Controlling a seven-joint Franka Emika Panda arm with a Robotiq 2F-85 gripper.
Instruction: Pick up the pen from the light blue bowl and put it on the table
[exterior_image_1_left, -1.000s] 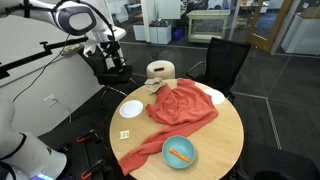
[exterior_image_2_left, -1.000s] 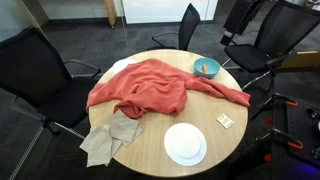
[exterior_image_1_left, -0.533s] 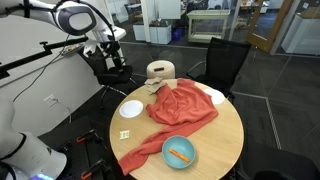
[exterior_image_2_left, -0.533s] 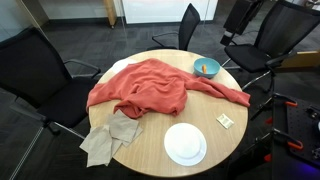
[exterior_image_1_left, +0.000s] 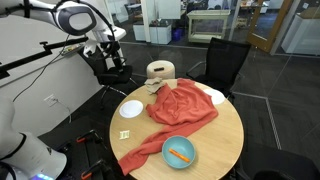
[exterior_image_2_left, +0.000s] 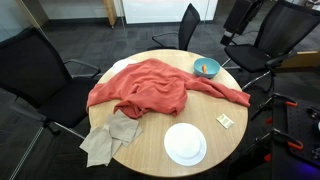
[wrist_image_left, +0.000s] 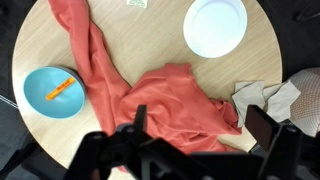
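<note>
The short orange pen (exterior_image_1_left: 181, 154) lies inside the light blue bowl (exterior_image_1_left: 168, 145) at the near edge of the round wooden table (exterior_image_1_left: 228, 132). Bowl (exterior_image_2_left: 213, 67) and pen (exterior_image_2_left: 204, 69) show at the table's far right in an exterior view, and in the wrist view the bowl (wrist_image_left: 38, 98) with the pen (wrist_image_left: 62, 88) sits at the left. My gripper (exterior_image_1_left: 114, 58) hangs high above the table, well away from the bowl. In the wrist view its fingers (wrist_image_left: 200, 125) are spread wide and empty over the red cloth.
A large red cloth (exterior_image_1_left: 178, 108) drapes across the table's middle, one end reaching next to the bowl. A white plate (exterior_image_1_left: 131, 108), a small packet (exterior_image_1_left: 125, 134), a grey rag (exterior_image_2_left: 110, 137) and a tan object (exterior_image_1_left: 160, 72) sit at the edges. Black chairs (exterior_image_1_left: 225, 60) ring the table.
</note>
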